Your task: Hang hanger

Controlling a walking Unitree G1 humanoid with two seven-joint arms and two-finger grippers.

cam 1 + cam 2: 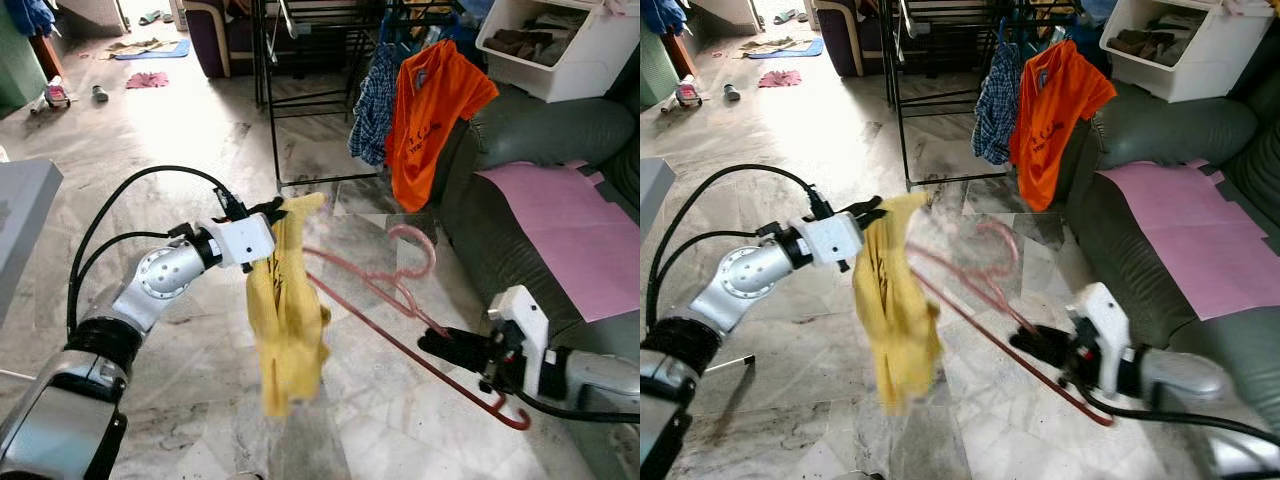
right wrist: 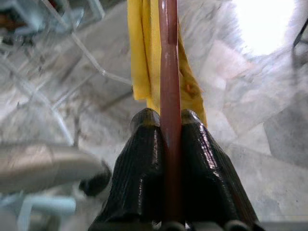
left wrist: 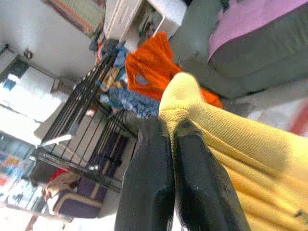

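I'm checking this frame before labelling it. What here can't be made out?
- Hanger: its hook is motion-blurred in both eye views, so its exact shape is unclear.
- Whether the hanger sits inside the yellow garment: the cloth folds hide that end.
- Left gripper: cloth covers its fingertips in the left wrist view.
- Drying rack: top cut off by the frame edge.

A thin red-pink hanger (image 1: 400, 300) is held in mid-air above the marble floor, tilted, its hook blurred and pointing up. One end is inside a limp yellow garment (image 1: 285, 310) that hangs down in folds.
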